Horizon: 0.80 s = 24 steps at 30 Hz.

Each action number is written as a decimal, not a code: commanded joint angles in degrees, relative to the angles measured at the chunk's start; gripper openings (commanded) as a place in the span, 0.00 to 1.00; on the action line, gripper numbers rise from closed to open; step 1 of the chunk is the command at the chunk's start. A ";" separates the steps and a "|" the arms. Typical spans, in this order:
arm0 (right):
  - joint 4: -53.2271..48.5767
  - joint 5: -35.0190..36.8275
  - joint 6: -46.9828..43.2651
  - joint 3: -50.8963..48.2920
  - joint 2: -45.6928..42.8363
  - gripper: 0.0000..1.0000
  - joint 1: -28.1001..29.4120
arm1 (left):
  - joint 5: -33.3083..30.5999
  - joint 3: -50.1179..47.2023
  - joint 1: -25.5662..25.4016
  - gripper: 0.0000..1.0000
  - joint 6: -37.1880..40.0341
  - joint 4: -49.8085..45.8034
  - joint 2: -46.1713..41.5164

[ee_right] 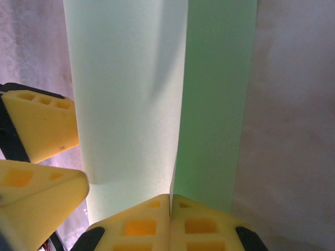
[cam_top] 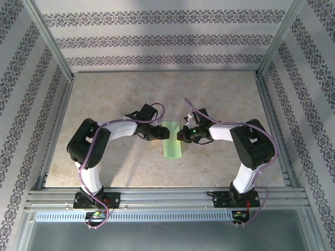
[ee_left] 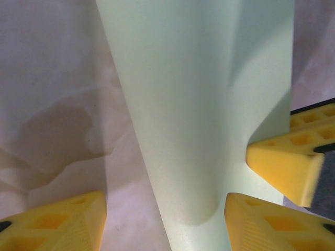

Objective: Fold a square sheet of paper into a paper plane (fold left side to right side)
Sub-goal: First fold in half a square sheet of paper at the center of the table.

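Observation:
The square sheet of paper [cam_top: 172, 140] is pale green and lies mid-table, doubled over into a narrow upright strip. Its upper layer curves up off the lower one [ee_left: 209, 104], and a darker green underside [ee_right: 217, 104] faces the right wrist camera. My right gripper [cam_top: 181, 135] comes in from the right. Its yellow fingers [ee_right: 141, 227] are pressed together on the raised paper edge [ee_right: 175, 172]. My left gripper [cam_top: 161, 132] is at the sheet's left side, open. One finger [ee_left: 57, 225] is over bare table and the other [ee_left: 277, 225] is over the paper, with the curled fold between them.
The tabletop [cam_top: 115, 99] is marbled beige. Patterned walls and metal frame rails [cam_top: 269, 104] surround it on three sides. The two grippers nearly meet over the paper, and a right fingertip [ee_left: 285, 167] sits just beyond my left finger.

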 commanded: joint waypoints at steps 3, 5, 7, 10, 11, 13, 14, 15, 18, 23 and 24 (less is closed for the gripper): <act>-0.88 0.67 -1.22 1.27 0.42 0.06 0.82 | -1.13 1.97 -1.23 0.60 -1.65 -0.67 1.76; -0.92 0.60 -1.27 1.27 0.43 0.07 0.90 | -1.47 1.97 -1.46 0.59 -2.55 -0.21 2.22; -0.97 0.60 -1.27 1.19 0.37 0.08 0.90 | -1.80 2.13 -1.63 0.57 -3.16 -0.24 2.52; -1.06 0.69 -1.23 1.09 0.16 0.12 0.90 | -3.60 2.62 -2.01 0.53 -3.77 -1.68 3.16; -1.18 0.70 -1.36 1.09 -0.01 0.13 0.90 | -4.42 2.80 -2.15 0.52 -3.89 -2.37 3.37; -1.49 0.84 -1.44 1.11 -0.36 0.16 0.90 | -5.51 3.18 -2.37 0.50 -4.00 -3.29 3.69; -1.65 0.84 -1.47 1.12 -0.67 0.17 0.90 | -5.98 3.38 -2.51 0.50 -4.00 -3.65 3.90; -2.03 1.07 -1.67 1.17 -0.94 0.19 0.90 | -6.29 3.56 -2.69 0.49 -4.08 -4.01 4.04; -4.20 2.19 -2.60 1.33 -2.21 0.25 0.60 | -6.93 4.24 -3.16 0.48 -4.08 -4.82 4.76; -8.92 5.43 -4.62 0.70 -6.63 0.35 -1.14 | -7.48 5.71 -3.73 0.47 -3.23 -7.03 6.40; -9.64 6.03 -4.92 0.37 -7.62 0.36 -1.67 | -7.50 6.02 -3.80 0.46 -3.06 -7.32 6.70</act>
